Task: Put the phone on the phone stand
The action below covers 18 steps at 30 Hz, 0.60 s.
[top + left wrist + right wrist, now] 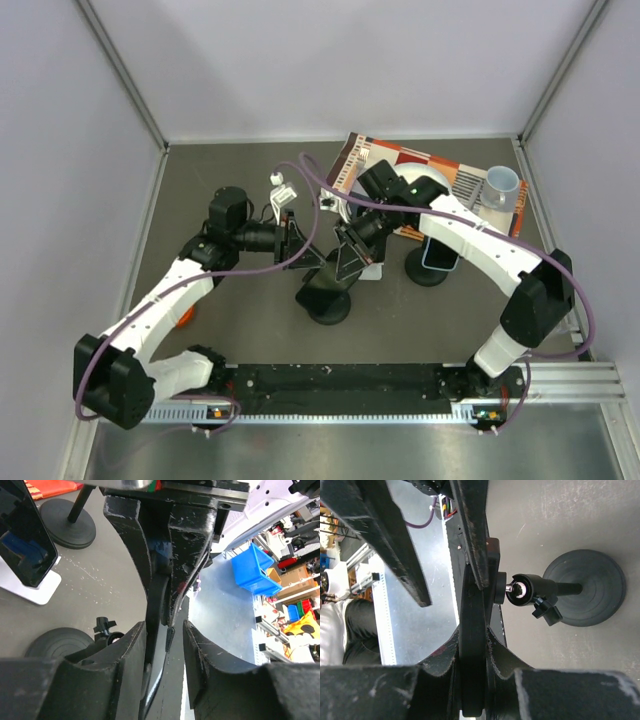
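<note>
So the thin black slab [25, 540] in the right gripper could be the phone, but I can't tell from these views. There's also a glossy dark one leaning on the white stand [37, 587] in the left wrist view. That one's bottom corner is down on the white base and nothing has hold of it. Most of it runs out of the corner of the frame, and from overhead the right arm [470, 240] covers that spot, so I can't say how squarely it sits against the lip. The white stand is on the grey table [100, 600], near the round base of a black pole [55, 642].

Neither arm is at the white stand though. Both are up at the head of that pole. The right gripper [472, 630] is clamped tight on the thin black slab [471, 680] seen edge-on, just beside the pole's ball joint [522, 590]. The left gripper [164, 626] is on the opposite side with its fingers partway apart. They straddle the same slab's edge with a gap showing on both sides, so it's not gripping anything.

My take: if the pinched slab is actually the phone (can't tell, it may just be the pole's own mount plate), then it's already up at the black pole, and what's left depends on which stand it's meant for.
</note>
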### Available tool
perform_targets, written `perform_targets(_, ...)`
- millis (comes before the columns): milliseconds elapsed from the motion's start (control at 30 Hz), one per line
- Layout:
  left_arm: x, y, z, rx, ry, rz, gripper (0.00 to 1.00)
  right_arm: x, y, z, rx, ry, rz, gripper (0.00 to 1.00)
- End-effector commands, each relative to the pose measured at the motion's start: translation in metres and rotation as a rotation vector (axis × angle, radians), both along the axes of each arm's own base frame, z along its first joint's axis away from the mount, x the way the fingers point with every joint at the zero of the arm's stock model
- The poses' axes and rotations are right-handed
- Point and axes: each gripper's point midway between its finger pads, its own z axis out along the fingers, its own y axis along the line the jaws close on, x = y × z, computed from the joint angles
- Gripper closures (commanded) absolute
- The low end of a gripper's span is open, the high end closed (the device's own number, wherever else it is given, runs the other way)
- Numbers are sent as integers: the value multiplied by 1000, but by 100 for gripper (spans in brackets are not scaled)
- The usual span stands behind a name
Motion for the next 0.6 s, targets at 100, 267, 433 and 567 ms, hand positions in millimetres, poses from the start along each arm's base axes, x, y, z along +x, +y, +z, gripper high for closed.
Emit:
perform_targets(100, 0, -17, 4, -15, -81, -39, 77, 1, 14, 47, 158, -61, 48, 100)
perform_targets(267, 0, -16, -1, -8, -86, -24, 76, 0, 12, 49, 163, -72, 50, 100)
perform_targets(433, -3, -17, -3, -24, -78, -39, 96, 9, 13, 47, 142, -111, 14, 100)
perform_targets(567, -5, -11, -3, -29, -118, 21, 100, 29, 9, 47, 99, -199, -127, 79)
